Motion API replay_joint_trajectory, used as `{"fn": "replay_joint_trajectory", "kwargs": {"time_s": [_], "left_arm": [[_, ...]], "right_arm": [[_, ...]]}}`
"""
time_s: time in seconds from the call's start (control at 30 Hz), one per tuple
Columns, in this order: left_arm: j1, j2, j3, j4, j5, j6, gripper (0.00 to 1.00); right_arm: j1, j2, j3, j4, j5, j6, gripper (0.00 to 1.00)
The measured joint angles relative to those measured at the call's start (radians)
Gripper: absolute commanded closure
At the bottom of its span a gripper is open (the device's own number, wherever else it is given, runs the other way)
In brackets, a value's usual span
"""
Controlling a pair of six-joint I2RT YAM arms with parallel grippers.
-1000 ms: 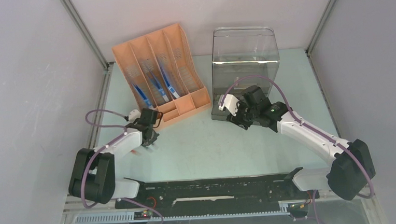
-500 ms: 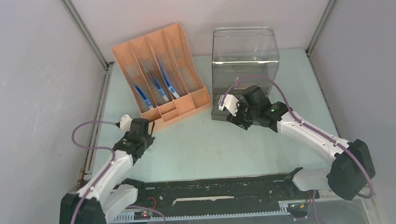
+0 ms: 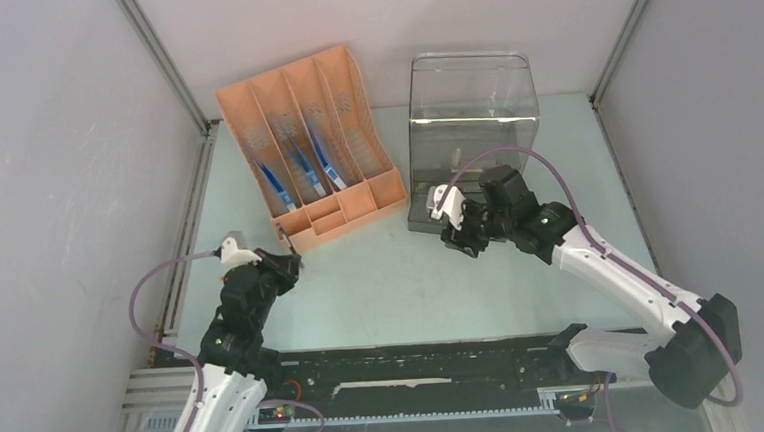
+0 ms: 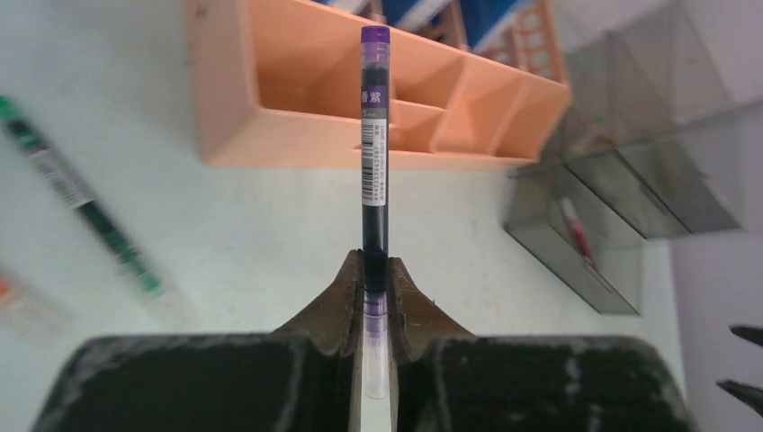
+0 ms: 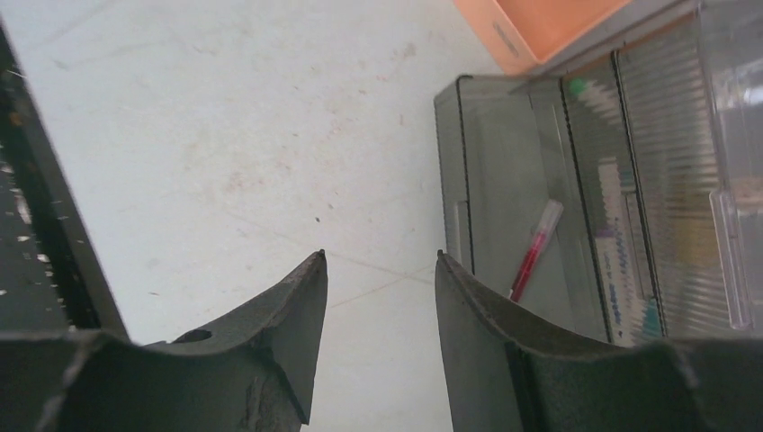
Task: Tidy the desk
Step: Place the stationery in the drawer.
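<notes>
Left wrist view: the left tool [image 4: 373,268] is clamped on a purple pen [image 4: 375,153], which is held out over the counter [image 4: 225,234] and points toward the orange organizer [image 4: 270,135]. The right tool [image 5: 378,259] hangs open and empty just in front of the grey tray [image 5: 490,171], where a red pen [image 5: 536,250] already lies. Blue items [image 3: 278,187] stand in the organizer's slots. A green pen [image 4: 81,211] lies loose on the counter, just in front of the organizer's left end. By my judgement the tidying is partway done: some stationery is stowed, the purple pen is in transit, and at least the green pen remains to be put away.
</notes>
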Motion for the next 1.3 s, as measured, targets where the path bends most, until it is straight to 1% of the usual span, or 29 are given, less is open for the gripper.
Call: {"fn": "replay_joint_trajectory", "kwargs": {"time_s": [0.1, 0.23, 0.33, 0.43, 0.63, 0.8, 0.83, 0.87, 0.97, 1.1, 1.3], "left_arm": [[0.0, -0.028, -0.047, 0.095, 0.106, 0.015, 1.0], [-0.008, -0.029, -0.108, 0.248, 0.235, 0.023, 1.0], [-0.056, -0.019, -0.123, 0.369, 0.279, 0.037, 1.0], [-0.151, 0.005, -0.123, 0.5, 0.287, 0.066, 1.0], [-0.327, 0.121, -0.123, 0.731, 0.257, 0.133, 1.0], [-0.47, 0.267, -0.113, 0.886, 0.197, 0.195, 1.0], [-0.487, 0.298, -0.104, 0.914, 0.177, 0.209, 1.0], [-0.531, 0.326, -0.092, 0.937, 0.163, 0.224, 1.0], [-0.614, 0.417, -0.047, 0.994, 0.111, 0.271, 1.0], [-0.705, 0.521, 0.008, 1.089, 0.042, 0.33, 1.0], [-0.784, 0.661, 0.047, 1.224, -0.011, 0.373, 1.0]], "right_arm": [[0.003, -0.045, 0.0, -0.003, -0.063, 0.011, 0.45], [0.003, -0.101, 0.0, 0.0, -0.146, 0.04, 0.45], [-0.005, -0.126, 0.002, 0.002, -0.224, 0.075, 0.45], [-0.035, -0.125, 0.017, 0.0, -0.327, 0.121, 0.45], [-0.156, -0.124, 0.044, 0.004, -0.541, 0.219, 0.45], [-0.187, -0.124, 0.047, 0.005, -0.636, 0.266, 0.45], [-0.187, -0.124, 0.047, 0.005, -0.647, 0.273, 0.45], [-0.187, -0.124, 0.048, 0.006, -0.662, 0.282, 0.45], [-0.187, -0.124, 0.048, 0.011, -0.694, 0.306, 0.45], [-0.188, -0.124, 0.048, 0.023, -0.721, 0.342, 0.45], [-0.2, -0.114, 0.047, 0.108, -0.749, 0.463, 0.43]]}}
